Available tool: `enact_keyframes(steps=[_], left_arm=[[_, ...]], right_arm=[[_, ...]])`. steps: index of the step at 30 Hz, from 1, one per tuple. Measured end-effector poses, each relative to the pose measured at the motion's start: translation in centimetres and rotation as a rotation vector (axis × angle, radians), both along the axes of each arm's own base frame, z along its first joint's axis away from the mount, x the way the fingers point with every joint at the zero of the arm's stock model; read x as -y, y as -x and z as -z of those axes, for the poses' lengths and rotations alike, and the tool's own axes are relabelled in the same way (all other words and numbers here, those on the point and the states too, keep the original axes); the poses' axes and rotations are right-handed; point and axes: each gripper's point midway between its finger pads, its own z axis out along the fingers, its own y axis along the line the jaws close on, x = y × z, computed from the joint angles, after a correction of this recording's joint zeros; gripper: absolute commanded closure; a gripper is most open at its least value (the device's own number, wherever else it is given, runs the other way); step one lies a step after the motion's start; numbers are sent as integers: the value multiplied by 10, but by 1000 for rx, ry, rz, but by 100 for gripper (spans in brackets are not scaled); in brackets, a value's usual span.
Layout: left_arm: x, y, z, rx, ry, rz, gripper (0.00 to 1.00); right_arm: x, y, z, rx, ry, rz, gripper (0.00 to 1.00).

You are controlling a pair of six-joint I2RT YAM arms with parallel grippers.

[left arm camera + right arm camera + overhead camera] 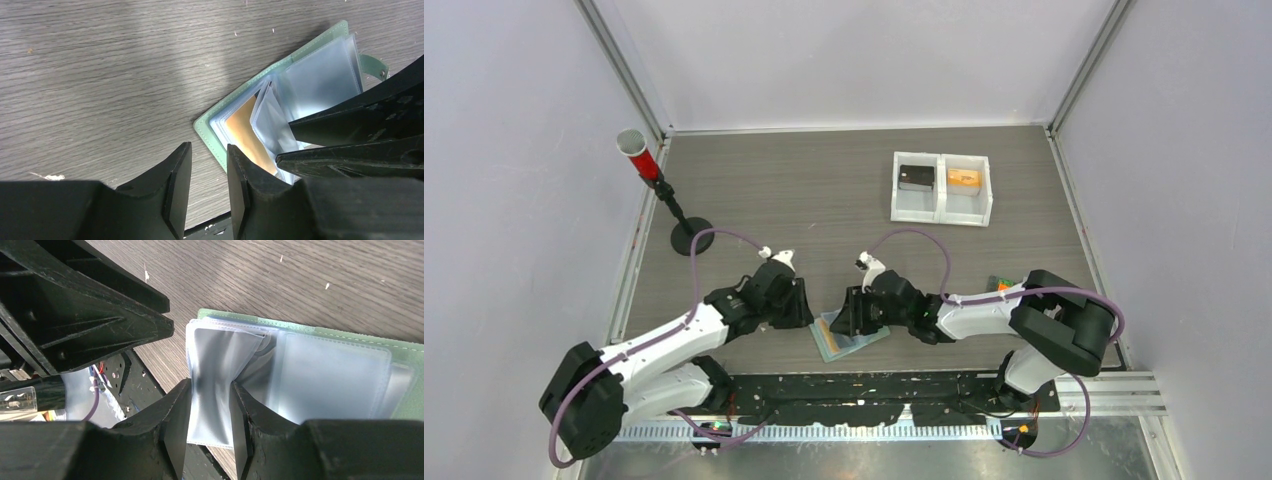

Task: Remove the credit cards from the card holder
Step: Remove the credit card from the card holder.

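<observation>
The sage-green card holder (852, 338) lies open on the table near the front edge, between both grippers. In the left wrist view (212, 132) its pale pockets fan up, and the orange-tan card (245, 132) sits in one pocket. No light blue card can be told apart from the pale sleeves. My left gripper (207, 182) is open and empty just left of the holder's corner, also seen from above (802, 305). My right gripper (210, 425) is part open around one clear pocket sleeve (215, 365) and pinches it narrow; it also shows from above (854, 312).
A white two-compartment tray (941, 212) stands at the back right with a black piece (916, 177) and an orange piece (964, 179) in it. A red cup on a black stand (638, 156) is at the back left. The black perforated strip (874, 400) runs along the table's front.
</observation>
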Motion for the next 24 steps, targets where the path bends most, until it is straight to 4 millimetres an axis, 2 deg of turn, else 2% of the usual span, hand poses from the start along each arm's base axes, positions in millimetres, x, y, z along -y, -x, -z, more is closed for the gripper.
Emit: enact_keyframes(steps=[10, 19, 24], left_arm=[[15, -3, -3, -11, 41, 36, 68], [31, -6, 2, -61, 46, 85, 71], [39, -4, 5, -95, 61, 113, 72]], right_arm=[[6, -2, -2, -20, -26, 12, 61], [8, -3, -2, -34, -39, 21, 62], [9, -5, -8, -27, -54, 27, 60]])
